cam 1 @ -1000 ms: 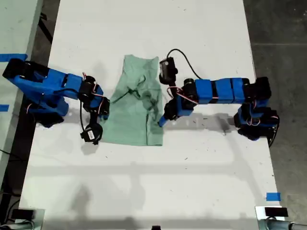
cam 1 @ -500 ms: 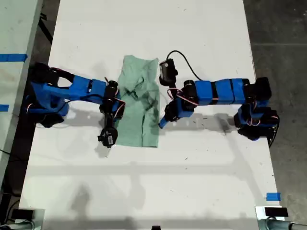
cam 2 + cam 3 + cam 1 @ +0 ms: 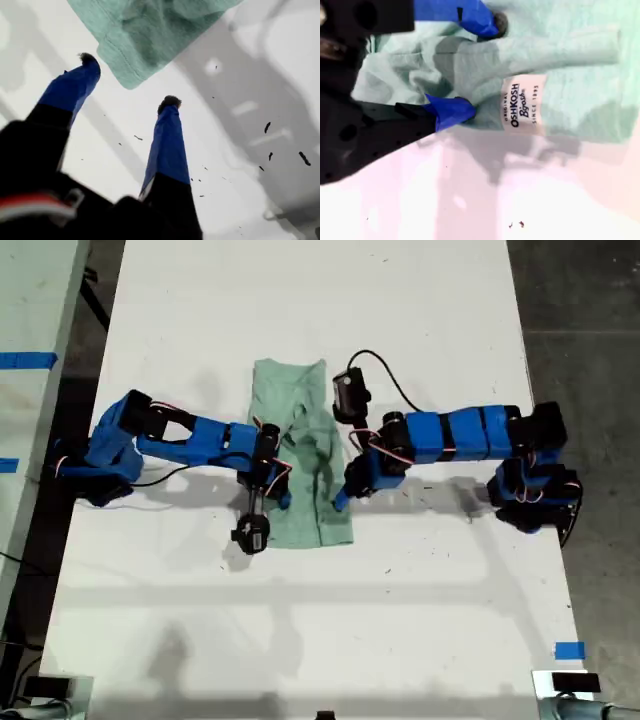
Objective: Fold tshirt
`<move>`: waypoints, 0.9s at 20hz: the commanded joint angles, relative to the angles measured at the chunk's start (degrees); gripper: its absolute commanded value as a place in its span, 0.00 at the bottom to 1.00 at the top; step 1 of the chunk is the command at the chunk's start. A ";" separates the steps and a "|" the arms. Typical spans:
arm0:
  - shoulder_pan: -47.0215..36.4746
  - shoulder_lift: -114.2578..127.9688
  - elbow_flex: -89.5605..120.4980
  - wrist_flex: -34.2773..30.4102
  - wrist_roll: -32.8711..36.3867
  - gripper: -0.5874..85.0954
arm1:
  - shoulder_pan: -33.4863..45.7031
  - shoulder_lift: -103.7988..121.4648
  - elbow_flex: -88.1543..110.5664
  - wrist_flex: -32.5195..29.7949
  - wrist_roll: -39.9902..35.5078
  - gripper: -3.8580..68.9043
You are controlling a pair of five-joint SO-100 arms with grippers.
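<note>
My second gripper (image 3: 470, 65), clamped on a bunched fold of the tshirt (image 3: 300, 390), could drag the whole shirt askew, since my first gripper (image 3: 129, 82) hangs open, pinning nothing.

1 tshirt (image 3: 305, 455), 2 blue arms w/ 2 grippers, 1 white table (image 3: 320, 620), 3 tape bits.

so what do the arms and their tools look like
Both arms are bright blue printed links joined by black servos, with thin red and white wires. Each carries a black camera on a black cable. The tool fingers are slim, blue, with dark tips.
</note>
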State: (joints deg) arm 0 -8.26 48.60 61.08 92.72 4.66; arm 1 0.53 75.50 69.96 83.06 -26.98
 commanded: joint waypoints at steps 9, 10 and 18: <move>6.33 51.59 23.38 2.64 -7.03 0.29 | -1.76 9.58 -1.58 -0.44 0.79 0.44; 7.65 52.91 25.22 2.64 -8.88 0.29 | -2.11 9.40 -2.37 -0.44 0.88 0.45; 14.06 40.08 27.07 -10.99 -16.79 0.30 | -5.19 1.76 -3.34 -5.19 5.19 0.48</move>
State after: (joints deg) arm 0 4.57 89.30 88.42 86.22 -10.63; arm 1 -3.34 77.52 70.49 80.33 -23.29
